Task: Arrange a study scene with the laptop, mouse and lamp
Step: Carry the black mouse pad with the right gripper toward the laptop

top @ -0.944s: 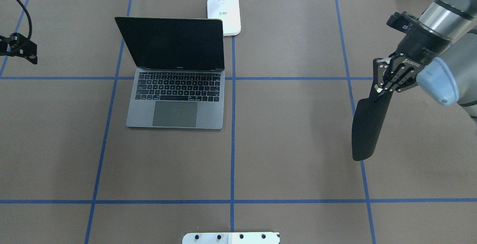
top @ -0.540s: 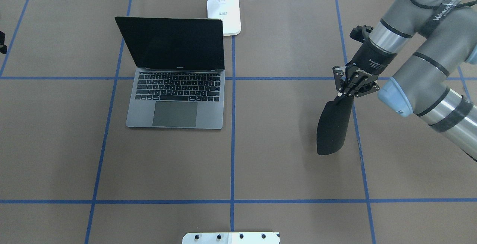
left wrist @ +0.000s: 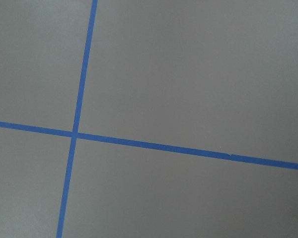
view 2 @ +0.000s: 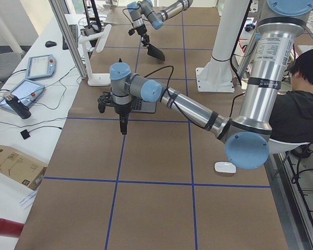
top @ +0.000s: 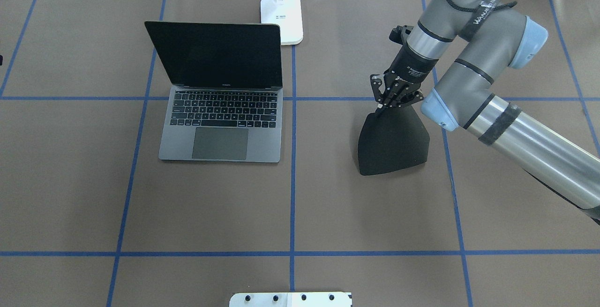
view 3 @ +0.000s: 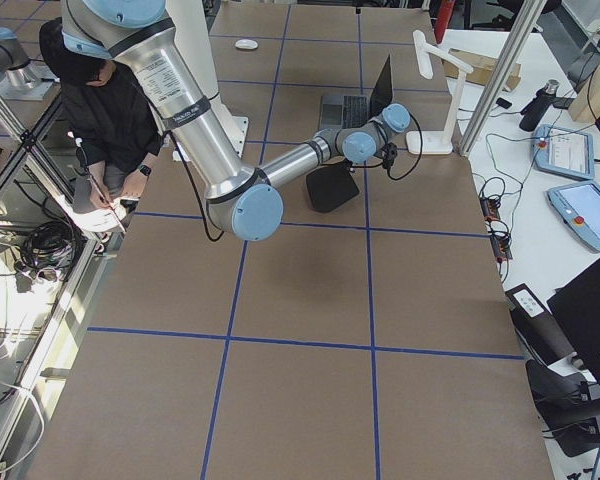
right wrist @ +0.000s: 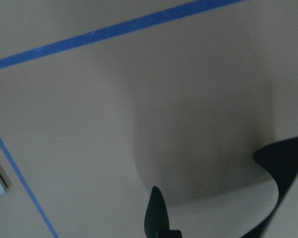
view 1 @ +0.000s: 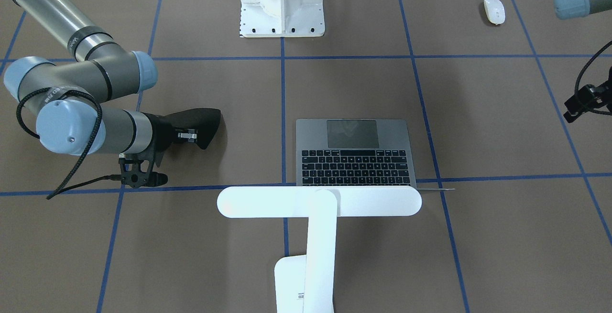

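— Right gripper [top: 382, 109], status?
— Clamped on one corner of the black pad [top: 393, 144]. Pad hangs tilted from it, right of the laptop [top: 220, 110], well apart. Pad's lower edge is close to the table [top: 328, 204]; touching or not, can't tell.
— Left gripper [view 2: 123, 124]?
— Points down over bare table toward the robot's left end. Fingers together or apart, can't tell. Its wrist view shows only blue tape [left wrist: 154, 145] lines crossing.
— Laptop?
— Open, dark screen, flat on the table, keyboard toward the robot, just left of the centre tape line.
— Lamp [view 1: 319, 201]?
— Upright, base just behind the laptop's right rear corner at the far edge. Bar head hides the screen in the front-facing view.
— Mouse [view 1: 494, 10]?
— Lies alone on the robot's near-left side, well apart from the laptop, nothing touching it.
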Available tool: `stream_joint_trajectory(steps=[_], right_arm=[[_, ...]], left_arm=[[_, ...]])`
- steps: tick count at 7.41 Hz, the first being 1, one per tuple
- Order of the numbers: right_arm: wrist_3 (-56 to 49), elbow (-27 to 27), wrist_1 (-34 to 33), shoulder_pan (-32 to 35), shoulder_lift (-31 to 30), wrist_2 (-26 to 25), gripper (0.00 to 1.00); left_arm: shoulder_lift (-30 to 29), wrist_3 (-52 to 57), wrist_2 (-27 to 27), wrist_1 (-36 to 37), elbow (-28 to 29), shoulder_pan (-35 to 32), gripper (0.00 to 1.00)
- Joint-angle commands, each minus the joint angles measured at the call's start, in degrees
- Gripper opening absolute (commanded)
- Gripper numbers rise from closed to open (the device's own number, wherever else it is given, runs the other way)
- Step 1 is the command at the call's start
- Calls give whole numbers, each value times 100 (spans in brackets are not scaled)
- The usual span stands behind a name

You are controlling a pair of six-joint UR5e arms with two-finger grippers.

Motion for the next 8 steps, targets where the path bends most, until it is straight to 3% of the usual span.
stream_joint_trajectory(steps=[1, 3, 8], right_arm=[[26, -590, 375, -162, 508, -260, 0], [44, -979, 832, -320, 825, -716, 0], [981, -1532, 843, -461, 1449, -885, 0]], left_arm=[[-1, -5, -1, -258, 224, -5, 99], [-1, -5, -1, -496, 427, -5, 99], [-1, -5, -1, -505, 489, -5, 99]])
